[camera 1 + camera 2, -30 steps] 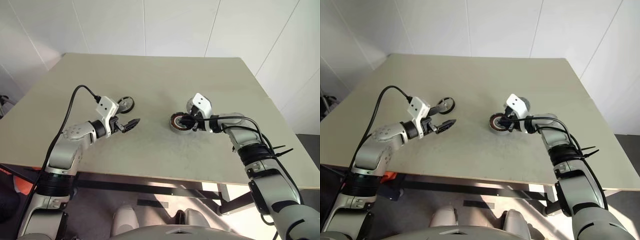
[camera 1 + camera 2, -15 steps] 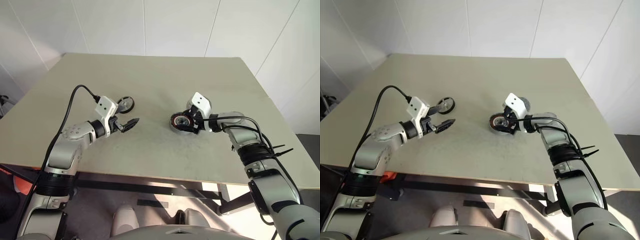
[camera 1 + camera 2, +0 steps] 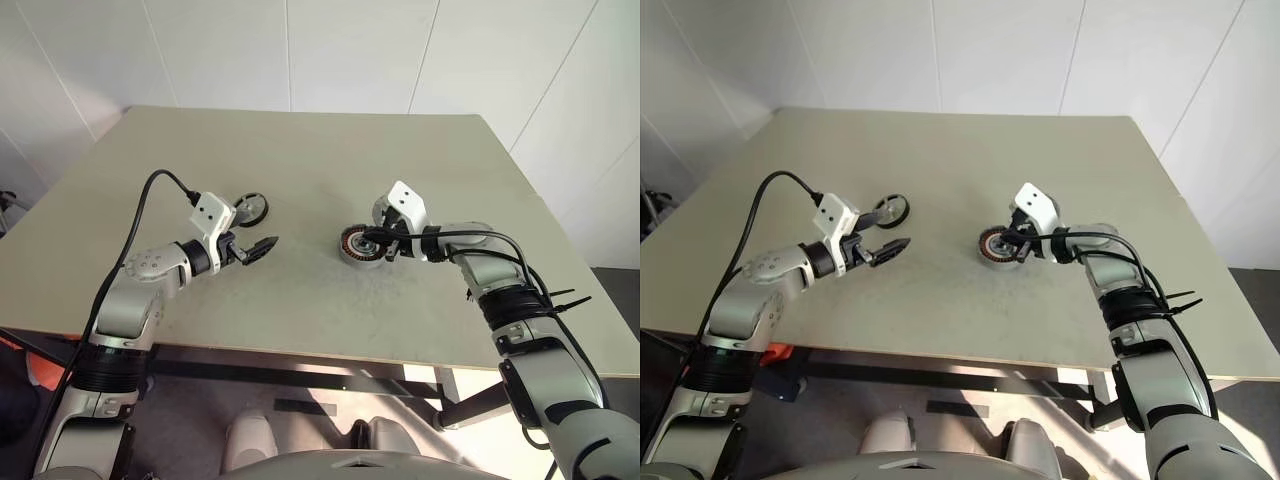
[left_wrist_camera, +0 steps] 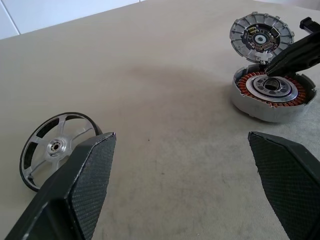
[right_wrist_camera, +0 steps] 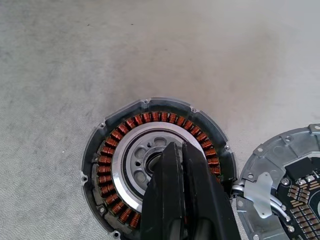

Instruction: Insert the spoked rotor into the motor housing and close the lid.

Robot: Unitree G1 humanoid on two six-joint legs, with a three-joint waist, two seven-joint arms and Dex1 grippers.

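Note:
The motor housing (image 3: 357, 246) lies flat on the table, its copper windings (image 5: 116, 141) ringing a silver centre. Its lid (image 4: 258, 31) stands tilted open at the housing's far edge, inner side showing, also seen as a lid (image 5: 292, 187) beside the housing. My right gripper (image 5: 175, 150) is shut, fingertips together over the housing's centre with nothing visible between them. The spoked rotor (image 4: 56, 147) leans on its black rim on the table, as a rotor (image 3: 252, 208) just beyond my left gripper (image 3: 257, 247). That gripper is open and empty, hovering between rotor and housing.
The beige table (image 3: 300, 150) has bare room all around the parts. Its front edge runs close below both arms. A black cable (image 3: 150, 195) loops up from the left wrist. White walls stand behind the table.
The right gripper's fingers spread beside the housing and have closed again, tips now over its centre. The housing still lies flat. The left arm and the rotor have not moved.

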